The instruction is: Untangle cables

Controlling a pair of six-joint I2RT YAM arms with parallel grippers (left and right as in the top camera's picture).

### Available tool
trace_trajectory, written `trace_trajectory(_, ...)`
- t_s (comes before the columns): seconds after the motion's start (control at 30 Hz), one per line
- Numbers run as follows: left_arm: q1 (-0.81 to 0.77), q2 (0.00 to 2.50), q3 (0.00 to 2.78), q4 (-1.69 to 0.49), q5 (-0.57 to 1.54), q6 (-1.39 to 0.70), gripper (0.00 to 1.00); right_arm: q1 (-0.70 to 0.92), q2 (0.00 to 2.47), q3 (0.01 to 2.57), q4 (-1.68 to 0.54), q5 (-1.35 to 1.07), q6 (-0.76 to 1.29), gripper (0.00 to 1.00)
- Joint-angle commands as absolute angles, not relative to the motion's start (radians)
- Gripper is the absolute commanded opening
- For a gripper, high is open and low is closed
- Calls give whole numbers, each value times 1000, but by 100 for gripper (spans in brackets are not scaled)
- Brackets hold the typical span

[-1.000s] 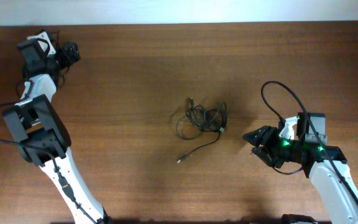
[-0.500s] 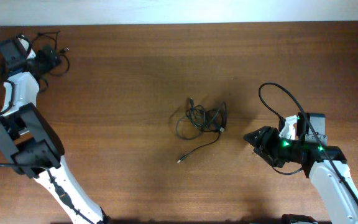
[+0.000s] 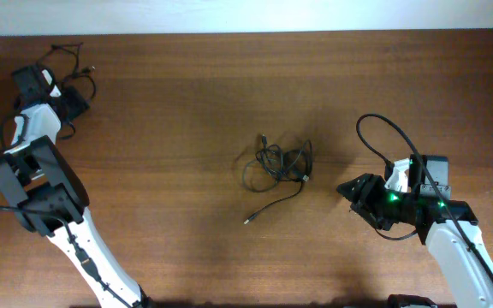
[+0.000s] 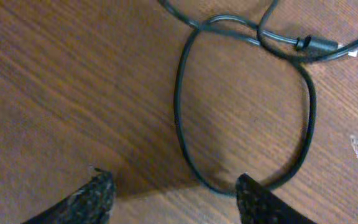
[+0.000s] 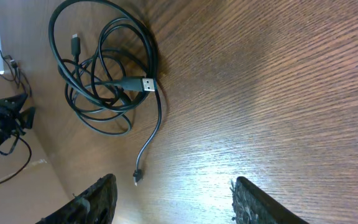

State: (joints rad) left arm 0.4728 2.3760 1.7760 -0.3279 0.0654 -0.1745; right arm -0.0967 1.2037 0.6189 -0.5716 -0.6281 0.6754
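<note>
At the worktop's (image 3: 187,103) far left corner, the left gripper (image 4: 174,198) is partly open and empty over a loose cable (image 4: 177,106). The tangled cables (image 3: 279,162) lie in the middle, with bare wood all around. Near the right edge, the right gripper (image 3: 349,190) is open and empty too.

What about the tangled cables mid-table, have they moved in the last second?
No. The cables sit at the same spot below the table's far edge, loops unchanged.

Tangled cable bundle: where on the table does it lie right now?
Overhead, the tangled cable bundle lies untouched near the middle of the table, just ahead of the right gripper.
</note>
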Motion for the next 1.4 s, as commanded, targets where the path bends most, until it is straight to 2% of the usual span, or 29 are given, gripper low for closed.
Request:
trace_trajectory(0.0,474,2423,1774,-303,56,-209,45,-98,1203,620,-570,-619,661,60)
trace_trajectory(0.07,474,2428,1774,-287,56,-209,24,-98,1203,620,-572,-619,661,60)
trace_trajectory(0.17,474,2429,1774,-249,59,-209,16,-98,1203,620,-571,-618,661,60)
trace_trajectory(0.33,474,2429,1774,-142,167,-209,9,-98,1203,620,-573,-616,661,60)
trace_trajectory(0.47,474,2429,1775,41,335,-216,4,-98,1203,620,-582,-616,661,60)
trace_trajectory(0.53,475,2429,1782,152,414,-297,4,-98,1203,620,-595,-616,661,60)
trace_trajectory(0.63,476,2429,1791,232,426,-420,2,-98,1203,620,-598,-616,661,60)
trace_trajectory(0.67,476,2429,1791,229,426,-419,3,-98,1203,620,-599,-616,661,60)
trace_trajectory(0.7,476,2429,1791,213,426,-419,13,-98,1203,620,-599,-616,661,60)
trace_trajectory(0.73,476,2429,1791,184,420,-418,29,-98,1203,620,-600,-616,661,60)
trace_trajectory(0.77,476,2429,1791,141,403,-418,31,-98,1203,620,-601,-616,661,60)
trace_trajectory(0.83,476,2429,1791,25,342,-413,41,-98,1203,620,-602,-616,661,60)
trace_trajectory(0.97,477,2429,1791,-91,259,-356,46,-98,1203,620,-603,-616,661,60)
trace_trajectory(1.07,478,2429,1798,-115,257,-343,54,-98,1203,620,-603,-616,661,60)
trace_trajectory(1.23,478,2429,1863,-216,192,-342,52,-98,1203,620,-603,-615,661,60)
trace_trajectory(1.37,478,2429,1942,-329,125,-264,57,-99,1203,620,-603,-606,657,60)
